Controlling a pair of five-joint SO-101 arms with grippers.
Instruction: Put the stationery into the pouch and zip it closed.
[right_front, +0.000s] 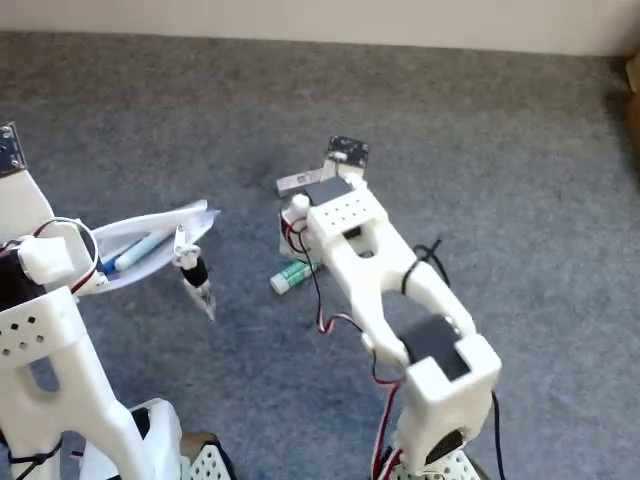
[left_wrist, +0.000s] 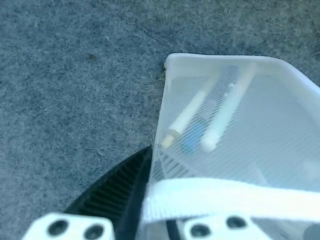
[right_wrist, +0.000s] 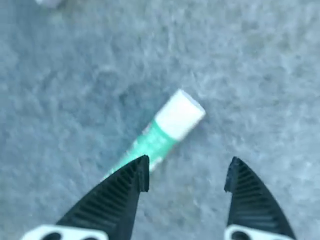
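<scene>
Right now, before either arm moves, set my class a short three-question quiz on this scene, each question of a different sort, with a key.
1. True or false: the right hand is shut on the green-and-white glue stick.
2. Where do the white pens lie? A: in the right hand. B: inside the translucent white mesh pouch. C: on a wooden tray.
3. Fill in: the left hand is clamped on one end of the ____.

Key: 1 false, the hand is open just above the stick, which lies on the floor; 2 B; 3 pouch.
</scene>
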